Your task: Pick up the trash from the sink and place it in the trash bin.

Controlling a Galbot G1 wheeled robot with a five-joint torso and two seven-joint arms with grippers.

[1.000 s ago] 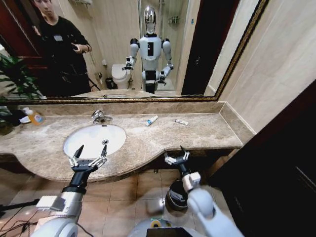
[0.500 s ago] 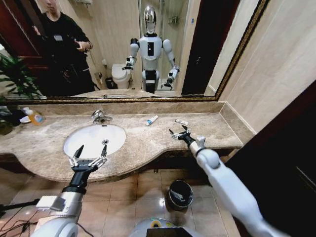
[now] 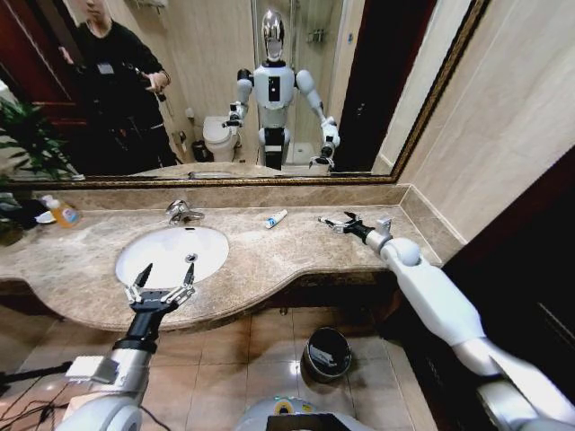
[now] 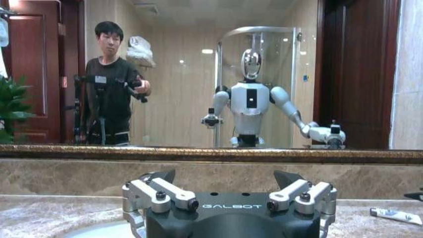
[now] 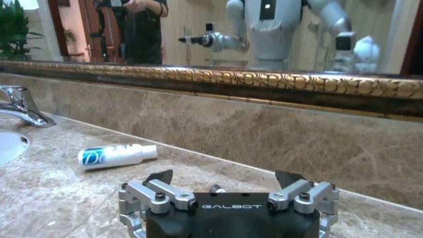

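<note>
Right gripper (image 3: 336, 220) spread open over a small white tube (image 3: 329, 223) on the counter (image 3: 269, 260).
A second tube (image 3: 276, 218) lies between faucet (image 3: 181, 212) and right gripper. Left gripper (image 3: 161, 285), spread open, hovers at the sink (image 3: 171, 253) front rim. Trash bin (image 3: 326, 354) stands on the floor below; contents cannot be told.

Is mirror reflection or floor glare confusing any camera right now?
Head view: mirror repeats the robot; bright glare on the floor tiles beside the trash bin. Left wrist view: mirror fills the background behind the left end effector. Right wrist view: right end effector and white tube sharp.
</note>
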